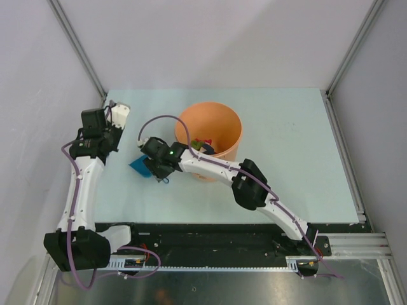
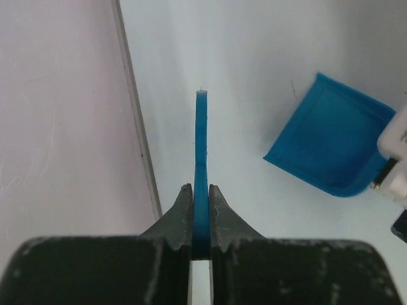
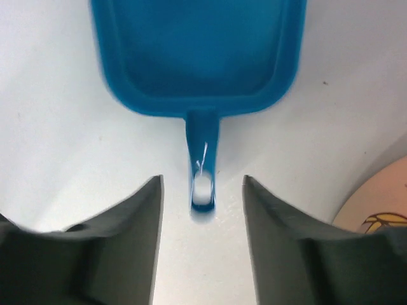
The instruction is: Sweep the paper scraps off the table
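Note:
Paper scraps (image 1: 203,145), red and green among them, lie inside the orange bucket (image 1: 210,109); I see none on the table (image 1: 286,159). My left gripper (image 1: 113,124) (image 2: 201,197) is shut on the thin blue brush handle (image 2: 201,140), near the table's far left corner. The blue dustpan (image 1: 138,165) (image 2: 327,143) (image 3: 197,51) lies flat on the table left of the bucket. My right gripper (image 1: 151,166) (image 3: 202,184) is open, its fingers either side of the dustpan handle (image 3: 202,159) without touching it.
The left wall's metal rail (image 2: 133,108) runs close beside the brush. The bucket's edge (image 3: 375,210) is just right of my right gripper. My right arm (image 1: 254,184) reaches across in front of the bucket.

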### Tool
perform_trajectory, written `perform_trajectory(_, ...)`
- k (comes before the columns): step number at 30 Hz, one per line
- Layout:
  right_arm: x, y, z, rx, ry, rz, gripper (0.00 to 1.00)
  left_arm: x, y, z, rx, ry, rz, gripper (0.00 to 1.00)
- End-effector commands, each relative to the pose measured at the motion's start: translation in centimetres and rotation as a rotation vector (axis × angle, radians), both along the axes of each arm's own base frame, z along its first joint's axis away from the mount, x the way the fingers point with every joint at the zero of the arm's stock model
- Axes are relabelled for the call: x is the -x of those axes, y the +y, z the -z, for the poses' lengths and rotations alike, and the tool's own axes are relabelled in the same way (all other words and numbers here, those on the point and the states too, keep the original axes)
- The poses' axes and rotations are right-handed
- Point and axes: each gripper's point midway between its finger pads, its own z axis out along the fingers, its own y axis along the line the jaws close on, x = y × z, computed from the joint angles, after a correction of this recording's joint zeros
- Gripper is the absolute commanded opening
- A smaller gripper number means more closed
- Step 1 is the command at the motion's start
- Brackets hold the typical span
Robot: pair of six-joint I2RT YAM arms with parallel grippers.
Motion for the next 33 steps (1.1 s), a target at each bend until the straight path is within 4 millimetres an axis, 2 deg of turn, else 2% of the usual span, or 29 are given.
perform_trajectory(1, -0.5, 1.3, -3.0, -0.054, -0.079, -0.026, 0.66, -0.2, -1.4, -0.4, 0.034, -0.042, 0.075, 0.00)
perform_trajectory(2, -0.3, 1.5, -4.6, -0.074, -0.104, -0.042, 0.72, -0.2, -1.6, -0.3, 0.027, -0.040, 0.092, 0.00)
perform_trajectory(3, 0.7, 1.7, -5.1, -0.070, -0.119, -0.069, 0.93, -0.1, -1.9, -0.2, 0.022, -0.038, 0.106, 0.00)
perform_trajectory(4, 1.2, 1.8, -5.9, -0.075, -0.139, -0.098, 0.99, 0.0, -2.1, -0.1, 0.018, -0.034, 0.117, 0.00)
perform_trajectory(5, 1.9, 2.1, -8.7, -0.122, -0.170, -0.120, 1.00, 0.0, -2.1, 0.0, 0.012, -0.032, 0.121, 0.00)
perform_trajectory(6, 2.6, 1.9, -9.0, -0.120, -0.174, -0.142, 1.00, -0.1, -2.5, 0.0, 0.010, -0.031, 0.134, 0.00)
perform_trajectory(8, 4.8, 2.3, -11.5, -0.164, -0.224, -0.218, 1.00, -0.1, -2.9, 0.0, 0.008, -0.031, 0.153, 0.00)
perform_trajectory(9, 6.3, 1.3, -13.6, -0.195, -0.235, -0.261, 1.00, -0.2, -3.4, -0.1, 0.008, -0.033, 0.170, 0.00)
perform_trajectory(10, 8.3, 1.2, -14.3, -0.209, -0.242, -0.318, 1.00, -0.2, -3.7, -0.1, 0.009, -0.036, 0.183, 0.00)
perform_trajectory(11, 9.2, 1.1, -15.2, -0.228, -0.267, -0.375, 1.00, -0.2, -4.1, -0.1, 0.011, -0.034, 0.194, 0.00)
perform_trajectory(12, 11.0, 0.1, -18.4, -0.293, -0.272, -0.434, 1.00, -0.2, -4.3, 0.1, 0.013, -0.030, 0.201, 0.00)
perform_trajectory(13, 12.1, -1.2, -16.4, -0.255, -0.243, -0.471, 1.00, -0.3, -5.4, 0.3, 0.015, -0.024, 0.233, 0.00)
perform_trajectory(14, 13.4, -1.8, -17.2, -0.278, -0.234, -0.516, 1.00, -0.3, -6.2, 0.5, 0.018, -0.019, 0.255, 0.00)
perform_trajectory(15, 14.6, -2.8, -17.0, -0.287, -0.197, -0.553, 1.00, -0.3, -6.4, 0.8, 0.013, -0.009, 0.253, 0.00)
perform_trajectory(16, 15.4, -4.8, -17.4, -0.292, -0.183, -0.565, 1.00, -0.4, -6.6, 0.9, 0.006, -0.004, 0.252, 0.00)
perform_trajectory(17, 15.8, -6.0, -17.3, -0.290, -0.163, -0.568, 1.00, -0.7, -6.9, 1.4, 0.001, 0.009, 0.234, 0.00)
perform_trajectory(18, 16.5, -6.9, -17.3, -0.297, -0.144, -0.583, 1.00, -0.9, -6.4, 1.6, -0.026, 0.018, 0.195, 0.00)
perform_trajectory(19, 17.2, -9.0, -17.5, -0.298, -0.134, -0.588, 1.00, -1.0, -6.5, 1.9, -0.022, 0.026, 0.171, 0.00)
perform_trajectory(20, 18.0, -9.8, -17.5, -0.305, -0.118, -0.608, 1.00, -1.3, -7.1, 2.5, -0.029, 0.041, 0.173, 0.00)
perform_trajectory(22, 18.9, -12.2, -18.9, -0.330, -0.127, -0.623, 1.00, -1.4, -6.8, 3.0, -0.084, 0.047, 0.130, 0.00)
perform_trajectory(24, 18.8, -13.9, -18.6, -0.311, -0.131, -0.593, 1.00, -1.6, -7.5, 3.7, -0.151, 0.038, 0.126, 0.00)
perform_trajectory(25, 18.7, -14.9, -19.5, -0.322, -0.152, -0.571, 1.00, -2.1, -7.0, 3.4, -0.202, 0.008, 0.089, 0.00)
perform_trajectory(26, 18.0, -15.6, -19.4, -0.301, -0.176, -0.532, 1.00, -1.8, -7.9, 4.4, -0.226, 0.019, 0.111, 0.00)
perform_trajectory(28, 17.3, -16.8, -19.8, -0.294, -0.192, -0.487, 1.00, -2.2, -8.3, 4.7, -0.283, -0.012, 0.113, 0.00)
perform_trajectory(29, 16.9, -17.5, -20.3, -0.299, -0.213, -0.459, 1.00, -1.8, -9.0, 6.0, -0.308, 0.000, 0.142, 0.00)
perform_trajectory(30, 16.4, -17.9, -20.6, -0.301, -0.223, -0.434, 1.00, -1.9, -9.1, 6.7, -0.333, 0.007, 0.147, 0.00)
perform_trajectory(31, 16.1, -18.3, -20.8, -0.302, -0.226, -0.414, 1.00, -2.4, -8.9, 6.5, -0.374, -0.027, 0.135, 0.00)
perform_trajectory(33, 15.4, -19.2, -21.3, -0.313, -0.241, -0.378, 1.00, -2.2, -9.0, 8.3, -0.433, -0.003, 0.155, 0.00)
